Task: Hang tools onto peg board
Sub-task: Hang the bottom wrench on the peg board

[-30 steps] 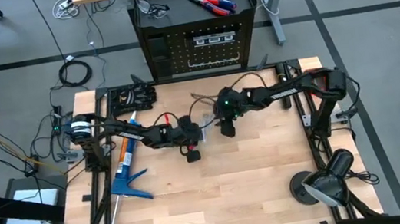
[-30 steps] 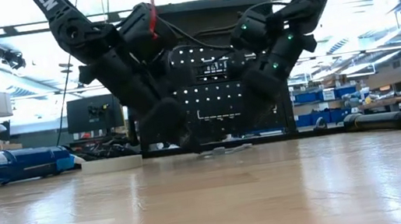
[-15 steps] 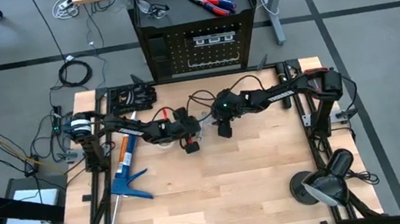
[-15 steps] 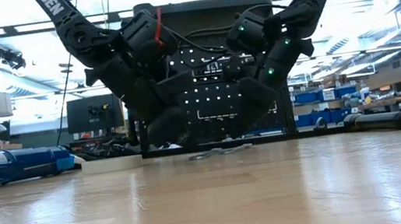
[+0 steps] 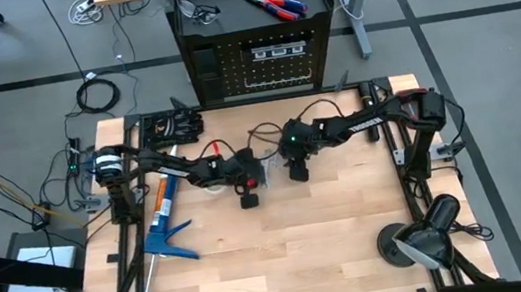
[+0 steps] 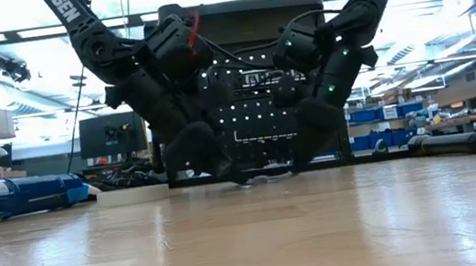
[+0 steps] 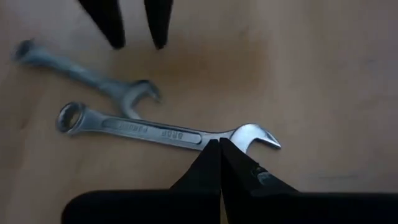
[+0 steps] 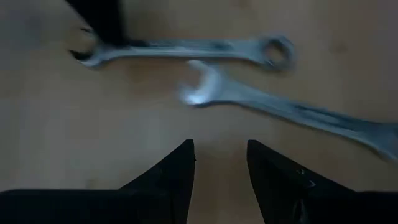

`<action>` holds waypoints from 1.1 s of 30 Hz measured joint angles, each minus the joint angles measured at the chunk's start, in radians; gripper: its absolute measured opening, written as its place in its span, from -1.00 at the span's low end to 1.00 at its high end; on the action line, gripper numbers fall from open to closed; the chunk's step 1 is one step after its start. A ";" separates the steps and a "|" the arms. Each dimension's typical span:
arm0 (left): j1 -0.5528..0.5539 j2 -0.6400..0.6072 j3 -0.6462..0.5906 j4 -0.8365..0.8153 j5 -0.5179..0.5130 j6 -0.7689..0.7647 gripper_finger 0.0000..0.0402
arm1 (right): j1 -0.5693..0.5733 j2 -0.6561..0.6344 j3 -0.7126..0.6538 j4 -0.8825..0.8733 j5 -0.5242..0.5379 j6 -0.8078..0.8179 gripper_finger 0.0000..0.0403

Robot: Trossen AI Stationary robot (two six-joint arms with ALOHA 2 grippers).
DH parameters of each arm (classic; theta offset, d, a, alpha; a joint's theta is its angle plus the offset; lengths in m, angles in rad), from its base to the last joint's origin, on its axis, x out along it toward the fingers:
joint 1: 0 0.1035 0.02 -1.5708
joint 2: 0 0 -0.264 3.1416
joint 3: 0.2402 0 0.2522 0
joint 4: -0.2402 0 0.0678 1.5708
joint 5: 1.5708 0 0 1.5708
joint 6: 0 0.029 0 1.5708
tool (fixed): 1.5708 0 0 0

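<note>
Pointed black fingers [image 7: 211, 165] over flat silver wrench [image 7: 155, 129]

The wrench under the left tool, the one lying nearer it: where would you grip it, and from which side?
Probably on the shank towards the open jaw, from straight above. The wrench lies flat on the wooden table, so only its narrow edges offer a pinch. The left tool sits shut at its open-jaw end, where the head flares. The second wrench nearly touches close to the shank's middle, leaving the part towards the open jaw freer.
</note>
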 joint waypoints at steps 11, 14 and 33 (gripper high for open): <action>-0.050 -0.006 -0.006 0.137 0.242 -0.005 -0.99 | 0.045 -0.037 -0.001 -0.043 -0.082 -0.013 -0.23; -0.053 -0.027 -0.006 0.121 0.244 -0.009 -0.99 | 0.072 -0.068 -0.001 -0.053 -0.084 -0.080 -0.23; -0.238 -0.182 -0.116 0.203 -0.350 -0.026 -1.00 | 0.150 -0.048 0.110 -0.123 -0.009 -0.511 0.15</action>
